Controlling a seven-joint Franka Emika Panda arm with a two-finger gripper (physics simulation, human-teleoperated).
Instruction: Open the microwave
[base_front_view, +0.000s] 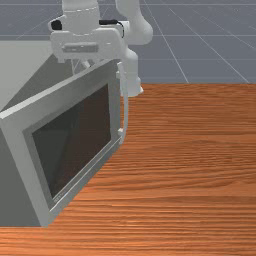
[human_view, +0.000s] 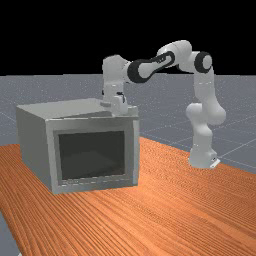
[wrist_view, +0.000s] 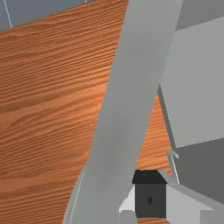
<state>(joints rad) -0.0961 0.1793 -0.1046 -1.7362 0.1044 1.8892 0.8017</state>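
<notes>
Door (base_front_view: 115, 100) stands ajar, inner face just beside gripper (human_view: 118, 106), which sits between it and microwave (human_view: 35, 142), so outward push seems next; released or clenched, can't tell.

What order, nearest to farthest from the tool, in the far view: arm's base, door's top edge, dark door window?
1. Door's top edge: right by the tool.
2. Dark door window: below, toward the far view's left.
3. Arm's base: at the far view's right.

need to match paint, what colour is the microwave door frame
The door frame is plain grey, around a dark window, clearest in the front view.
</notes>
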